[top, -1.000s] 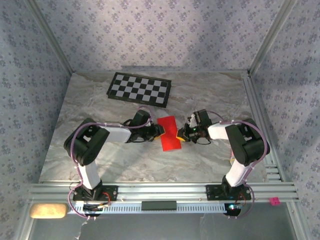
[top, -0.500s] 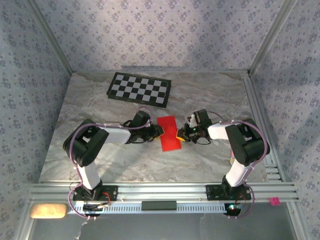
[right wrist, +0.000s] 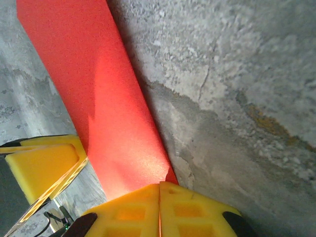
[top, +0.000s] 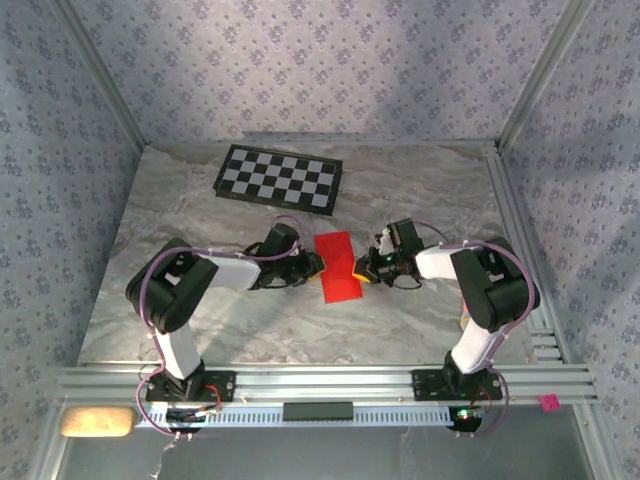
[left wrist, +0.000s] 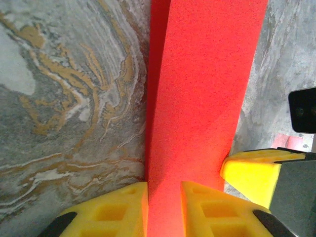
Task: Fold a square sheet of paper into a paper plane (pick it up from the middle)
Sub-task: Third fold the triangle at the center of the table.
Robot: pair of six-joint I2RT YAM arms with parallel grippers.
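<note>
red paper point(top: 338, 268) mid-table | left gripper point(top: 318, 262), right gripper point(top: 366, 270) flanking it

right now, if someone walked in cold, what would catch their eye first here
The bright red square sheet of paper at the middle of the marble table, pinched from both sides by the left gripper and the right gripper. Behind it, the black-and-white checkerboard lies flat near the table's far edge.

Left gripper point(left wrist: 164, 207) narrower on paper point(left wrist: 197, 98)

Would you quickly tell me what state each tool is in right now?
Left tool: fingers either side of the red paper, grip cannot be told.
Right tool: shut on the red paper.
</note>
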